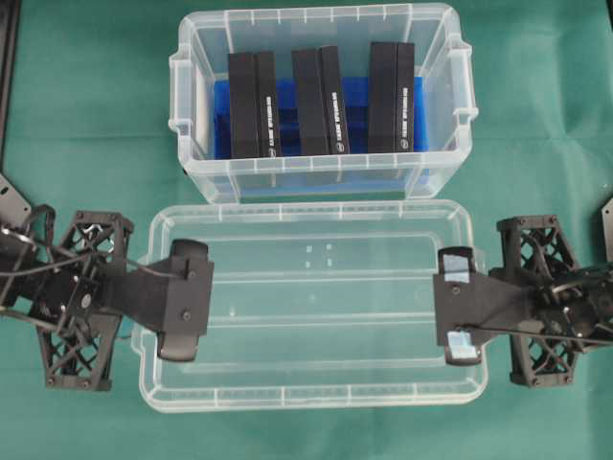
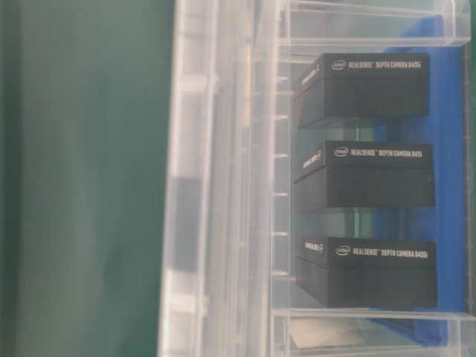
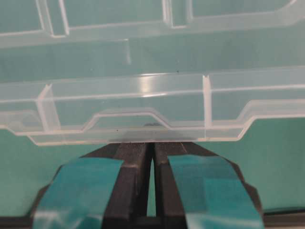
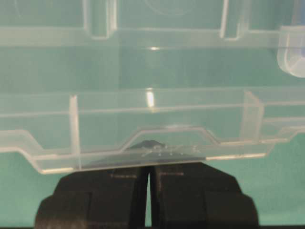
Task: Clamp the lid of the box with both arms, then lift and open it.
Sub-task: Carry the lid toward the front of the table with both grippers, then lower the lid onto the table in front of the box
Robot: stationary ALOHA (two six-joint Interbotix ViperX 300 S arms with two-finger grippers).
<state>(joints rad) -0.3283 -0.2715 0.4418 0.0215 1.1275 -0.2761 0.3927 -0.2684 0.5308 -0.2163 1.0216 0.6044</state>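
Left tool (image 1: pixel 185 299) and right tool (image 1: pixel 458 307) each pinch lid (image 1: pixel 316 287) ends, beside box (image 1: pixel 321 105)

The lid (image 1: pixel 311 307) off, the box (image 1: pixel 321 96) stands open above.

"RealSense Depth Camera D435i" on packs (image 2: pixel 364 178)

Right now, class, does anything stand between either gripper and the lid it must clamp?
Nothing visible does. The left gripper and the right gripper each sit at an end of the lid, shut on its rim; the box stands behind, apart.
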